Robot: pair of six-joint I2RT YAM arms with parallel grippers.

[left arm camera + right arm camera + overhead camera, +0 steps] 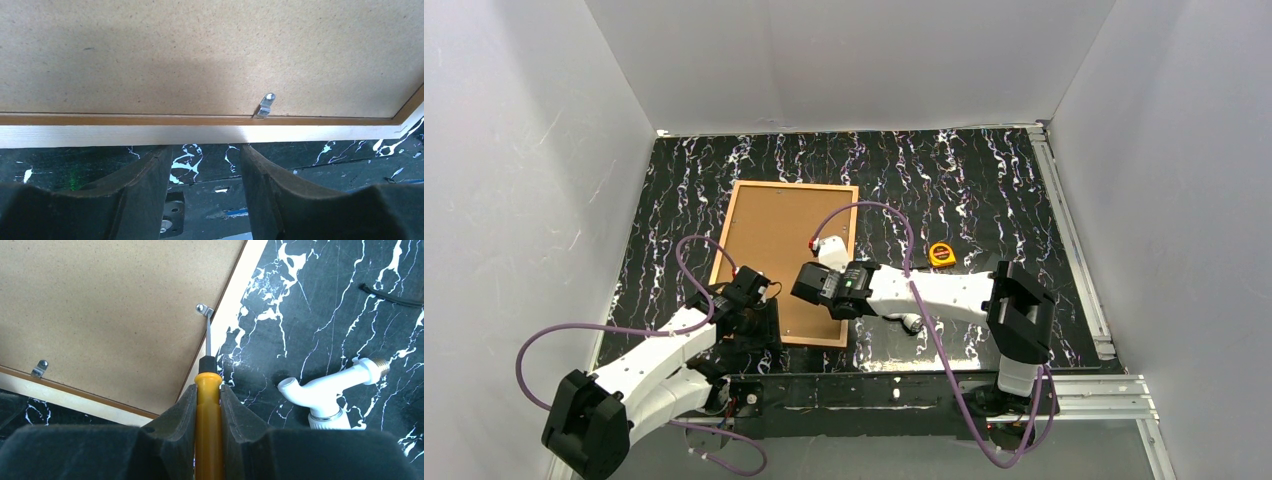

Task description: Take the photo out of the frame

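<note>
Starting at the near edge of the table (984,190): the left gripper (205,156) sits low, just short of the near side of the frame (769,230), around its middle. Its jaws are roughly halfway apart with nothing between them, and only the black marbled top shows through the gap. Just ahead of it, a small metal clip (265,105) stands on the tan back board, right at the inner wood lip.

Over to the right gripper (208,390) — it's clamped on a screwdriver (208,435). The yellow handle is pinched between the pads and the thin shaft runs forward. The tip is up at a second clip (204,310) on the frame's right side, not far from the near-right corner. Whether it's touching or just short, I can't tell.

The frame itself lies flat, back up, on the left half of the table. Its long sides run near to far, and the tan board fills it from rim to rim. The photo is out of sight — only the back shows.

On the marble to the right of the frame, a white tap (325,390) lies on its side, near the frame's right side. Further right, around mid-table, there's a yellow tape (941,254), well apart from the frame.
</note>
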